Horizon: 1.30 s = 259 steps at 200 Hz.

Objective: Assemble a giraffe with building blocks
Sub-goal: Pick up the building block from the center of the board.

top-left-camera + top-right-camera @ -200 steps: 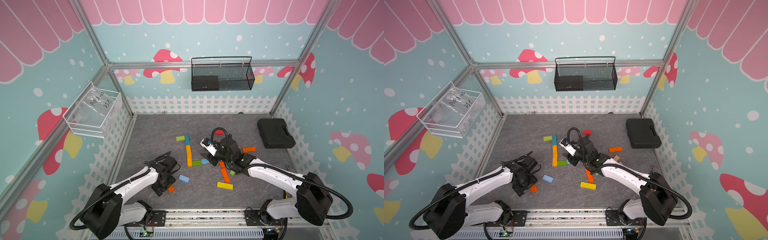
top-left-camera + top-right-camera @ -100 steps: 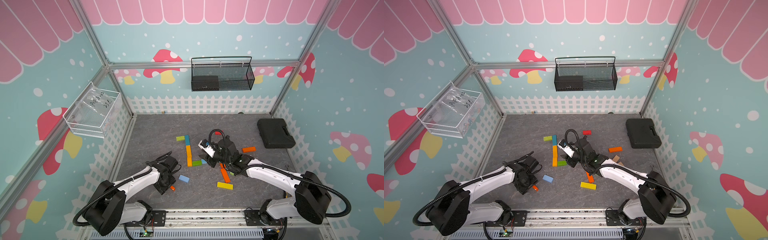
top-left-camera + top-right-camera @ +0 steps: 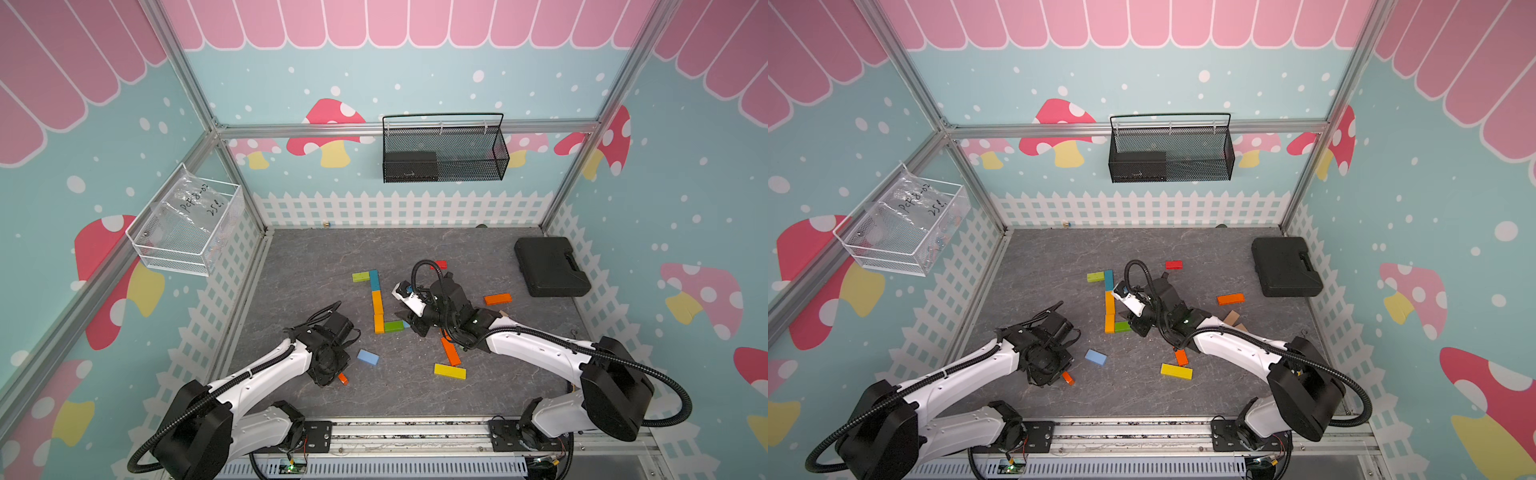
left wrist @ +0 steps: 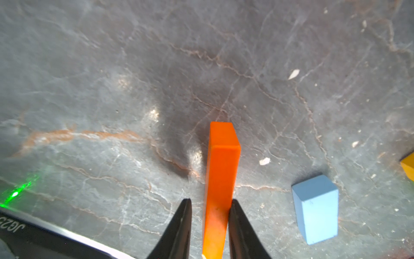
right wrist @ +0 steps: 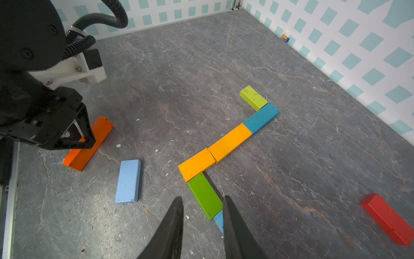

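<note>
Left wrist view: left hand (image 4: 210, 203) down at the desk (image 4: 134, 78), fingers (image 4: 236, 222) drawn in around the orange block (image 4: 223, 170), stood on its long edge and running out ahead past the fingertips. Stood wide and short of the block a second ago; now narrowed to about its thickness, one finger flat against its side, a sliver of desk showing beside the other, so cannot tell whether truly clamped. Reads as the pick of the next piece begun, lift not yet made

Just beside, touching neither: light blue block (image 4: 315, 208), lying flat

Farther out, in both top views, the started giraffe (image 3: 377, 301): teal and two yellow-orange bars end to end in a line, lime block turned off at its far end, green block at its near end. Right hand (image 5: 202, 200) well above that green block, shifted slightly toward the line over the last second, fingers a narrow gap apart with bare desk between, holding nothing; small blue block (image 5: 219, 220) tucked against one finger at the green block's end

Well apart: red block (image 3: 1174, 264) and yellow block (image 3: 450, 371), unused
</note>
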Each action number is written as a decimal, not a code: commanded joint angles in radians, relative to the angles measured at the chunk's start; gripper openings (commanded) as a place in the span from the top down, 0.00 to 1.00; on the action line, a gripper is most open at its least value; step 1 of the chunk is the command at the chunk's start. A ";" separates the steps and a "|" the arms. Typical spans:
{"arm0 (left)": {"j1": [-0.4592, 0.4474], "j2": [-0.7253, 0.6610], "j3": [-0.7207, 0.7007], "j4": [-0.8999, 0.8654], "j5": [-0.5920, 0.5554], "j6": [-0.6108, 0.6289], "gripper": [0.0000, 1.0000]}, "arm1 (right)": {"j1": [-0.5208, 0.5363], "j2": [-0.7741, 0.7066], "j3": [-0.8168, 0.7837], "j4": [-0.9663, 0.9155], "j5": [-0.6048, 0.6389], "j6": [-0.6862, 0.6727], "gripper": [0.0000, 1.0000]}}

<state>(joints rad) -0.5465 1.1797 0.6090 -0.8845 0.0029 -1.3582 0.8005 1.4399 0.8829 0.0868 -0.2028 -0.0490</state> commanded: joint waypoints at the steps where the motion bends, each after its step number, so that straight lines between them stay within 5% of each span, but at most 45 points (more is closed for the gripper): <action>1: -0.005 0.026 -0.004 0.008 -0.014 -0.017 0.69 | 0.021 0.019 0.029 0.014 -0.013 0.013 0.68; 80: -0.006 0.038 -0.002 0.027 -0.003 0.000 0.78 | 0.087 0.068 0.022 0.014 -0.018 0.056 0.69; 172: 0.100 -0.353 0.179 -0.359 -0.130 0.012 0.86 | 0.311 0.286 0.174 -0.205 0.084 0.165 0.61; 259: 0.171 -0.481 0.220 -0.405 -0.112 0.027 0.85 | 0.320 0.518 0.384 -0.403 0.122 0.201 0.49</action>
<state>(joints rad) -0.3836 0.7238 0.8143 -1.2575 -0.0940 -1.3380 1.1206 1.9175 1.2213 -0.2424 -0.1104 0.1364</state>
